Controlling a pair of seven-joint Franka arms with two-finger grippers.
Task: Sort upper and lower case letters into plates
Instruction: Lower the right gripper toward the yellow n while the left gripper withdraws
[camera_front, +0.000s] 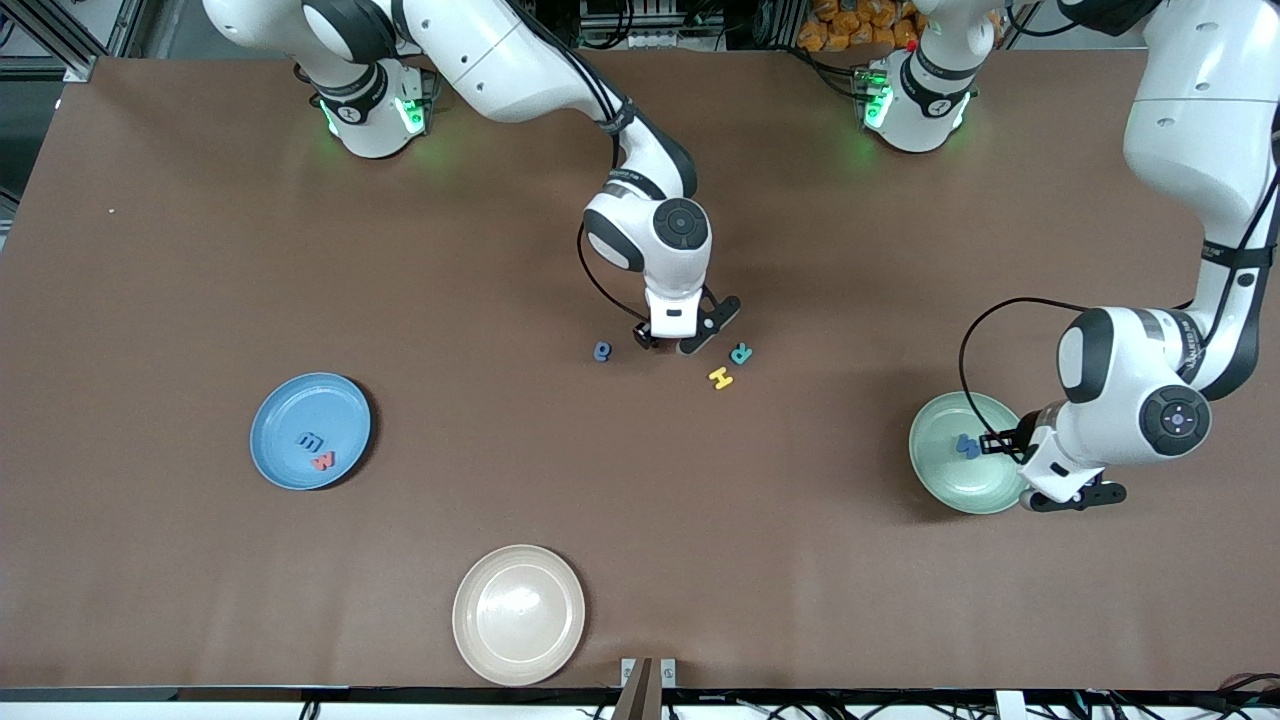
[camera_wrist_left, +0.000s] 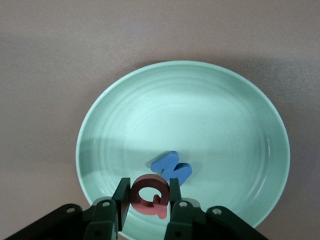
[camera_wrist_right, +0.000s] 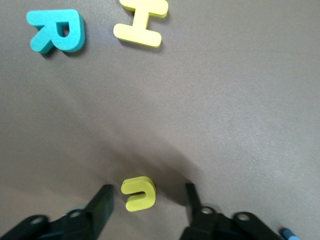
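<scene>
Two foam letters, blue and red, are seen in the bright blue plate (camera_front: 310, 431). A red Q (camera_wrist_left: 150, 195) is pinched by the left gripper (camera_wrist_left: 146, 201) over the mint green plate (camera_front: 962, 477). A small yellow letter (camera_wrist_right: 138, 193) on the table is straddled by the right gripper (camera_wrist_right: 146, 200), jaws apart.

place: robotics lab | evidence: brown-covered table (camera_front: 150, 300); aluminium framing (camera_front: 60, 30); cables (camera_front: 640, 20) at the bases

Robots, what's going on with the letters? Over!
Left end effector shut on red letter over green plate. Right end effector open around small yellow letter on table. Nothing in the way.
</scene>
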